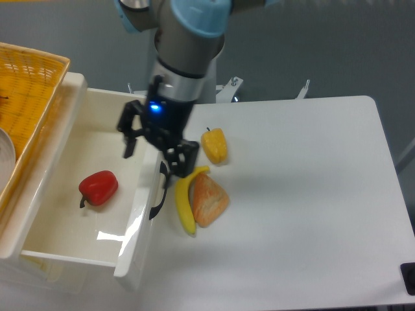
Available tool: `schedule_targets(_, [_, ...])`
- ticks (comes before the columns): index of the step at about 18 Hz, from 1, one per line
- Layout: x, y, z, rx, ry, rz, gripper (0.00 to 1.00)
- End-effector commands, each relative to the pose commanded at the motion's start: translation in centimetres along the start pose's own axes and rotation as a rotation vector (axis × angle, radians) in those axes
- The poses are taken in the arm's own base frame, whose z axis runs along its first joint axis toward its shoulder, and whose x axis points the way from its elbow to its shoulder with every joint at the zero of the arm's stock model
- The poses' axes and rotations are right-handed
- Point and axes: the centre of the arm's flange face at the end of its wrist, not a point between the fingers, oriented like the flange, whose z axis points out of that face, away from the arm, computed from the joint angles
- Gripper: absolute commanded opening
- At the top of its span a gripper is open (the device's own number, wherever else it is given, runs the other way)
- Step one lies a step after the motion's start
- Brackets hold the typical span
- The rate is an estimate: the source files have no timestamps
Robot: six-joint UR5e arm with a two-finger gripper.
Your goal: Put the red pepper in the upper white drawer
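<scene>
One red pepper [98,188] lies on the floor of the upper white drawer [71,227], below and to the left of my gripper [158,155], well apart from it. My gripper hangs over the drawer's front panel, its two fingers [185,159] spread wide with nothing between them. The black handle [158,192] sits just beneath my right-hand finger; whether they touch I cannot tell from this angle. To the right of my gripper, on the table [298,194], a yellow pepper [214,145] stands just beside it. Below that lie a banana [184,199] and a bread wedge [208,199], touching each other. Far to my left, a yellow basket [26,84] sits above the drawer's edge.
</scene>
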Motion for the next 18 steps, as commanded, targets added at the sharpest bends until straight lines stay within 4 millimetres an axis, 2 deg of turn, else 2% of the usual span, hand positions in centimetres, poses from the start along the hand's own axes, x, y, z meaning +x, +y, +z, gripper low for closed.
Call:
schedule_targets(5, [-4.3,3.2,2.3,-0.105,-0.041,-0.064,1.0])
schedule_targets(8, [-7.4,6.2,3.3,-0.169,-0.066,-0.108,1.0])
schedule_targets(10, [-8.6,8.1,4.0,-0.238,-0.095,-0.107,1.0])
schedule_targets(15, [-11.2,11.1,5.9,-0.332,-0.106,-0.073,1.0])
schedule_targets(18, [-14.5,15.3,6.4,-0.366,-0.068,-0.017,1.0])
